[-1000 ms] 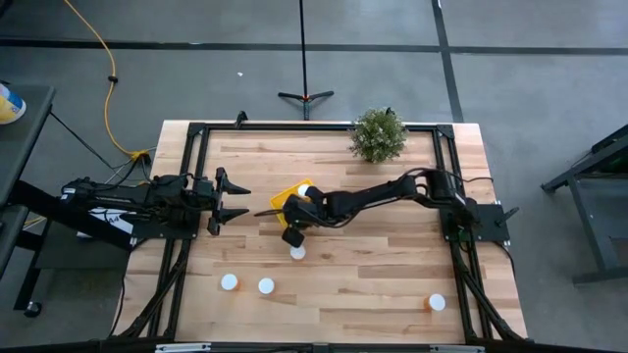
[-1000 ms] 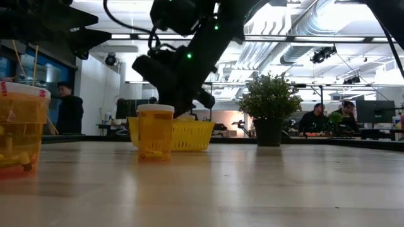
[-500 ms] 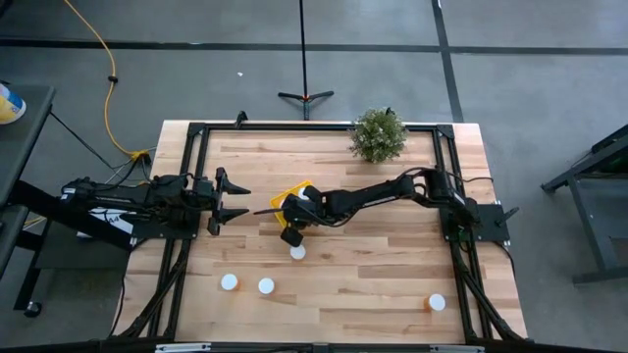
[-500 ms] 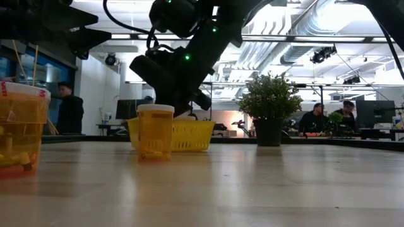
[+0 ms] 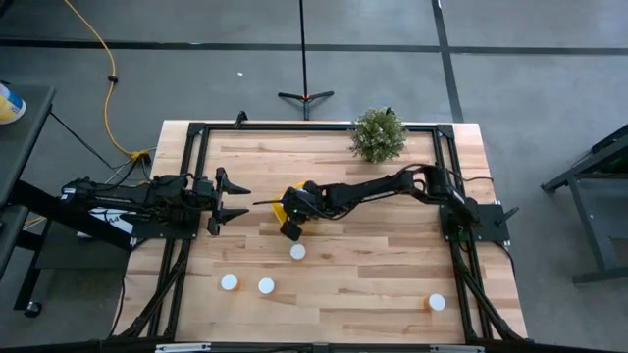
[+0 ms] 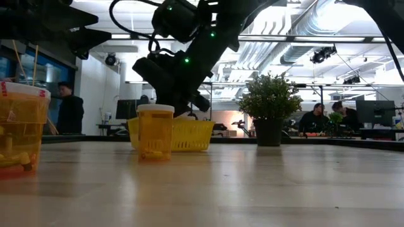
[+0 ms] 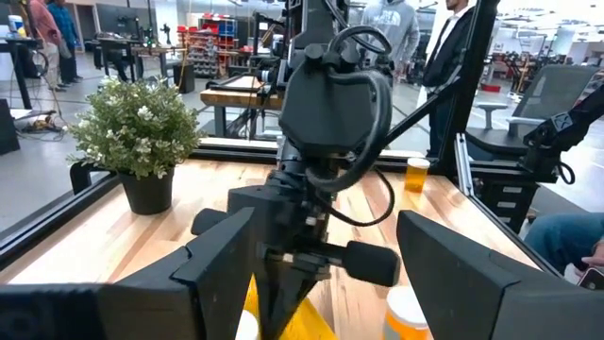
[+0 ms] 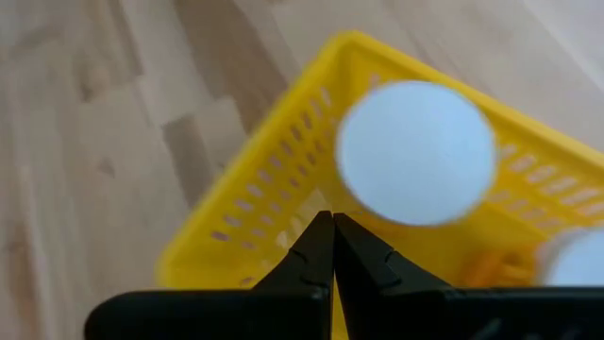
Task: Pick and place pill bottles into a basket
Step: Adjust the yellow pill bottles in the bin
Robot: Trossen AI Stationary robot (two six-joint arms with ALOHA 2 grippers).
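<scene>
Right now, nearest the low camera: one pill bottle (image 6: 19,129) at the frame's left edge, another bottle (image 6: 155,132) upright just in front of the basket (image 6: 189,135); bare wood between them. From above, four bottles stand loose on the table (image 5: 392,265): one (image 5: 297,252) just below the right gripper (image 5: 290,227), two (image 5: 229,282) (image 5: 266,285) near the front edge, one (image 5: 436,302) at the front right corner, all well apart. Right gripper hangs over the basket's rim, fingers pressed together, holding nothing; its wrist view shows a white cap (image 8: 416,152) inside the basket. Left gripper (image 5: 235,201) waits left of the basket, jaws wide apart, empty. Plant (image 5: 378,134) sits at the far edge.
</scene>
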